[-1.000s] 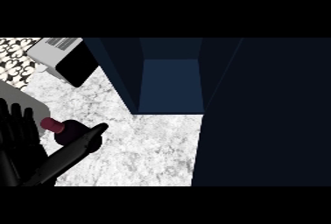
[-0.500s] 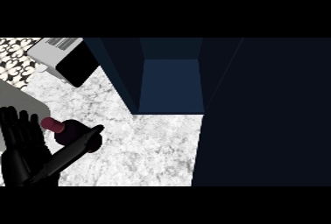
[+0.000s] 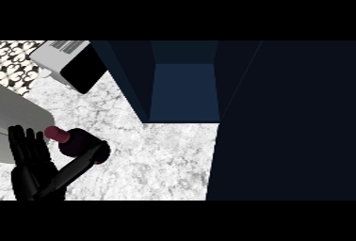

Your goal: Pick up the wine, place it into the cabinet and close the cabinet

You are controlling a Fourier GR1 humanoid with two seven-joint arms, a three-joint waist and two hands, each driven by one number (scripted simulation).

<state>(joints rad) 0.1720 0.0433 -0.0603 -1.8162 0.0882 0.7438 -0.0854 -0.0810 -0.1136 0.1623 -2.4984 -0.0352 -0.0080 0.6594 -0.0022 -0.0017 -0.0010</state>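
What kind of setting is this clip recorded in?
Most likely a kitchen: a marble-patterned counter, an open dark blue cabinet, a wine bottle beside the left robot hand, and a grey countertop appliance.

no readable text, labels or numbers

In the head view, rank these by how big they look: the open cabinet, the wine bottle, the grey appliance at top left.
1. Cabinet, largest by far.
2. Grey appliance.
3. Wine bottle, though the left hand hides part of it, and seen from above it looks shortened, so this last placing is unsure.
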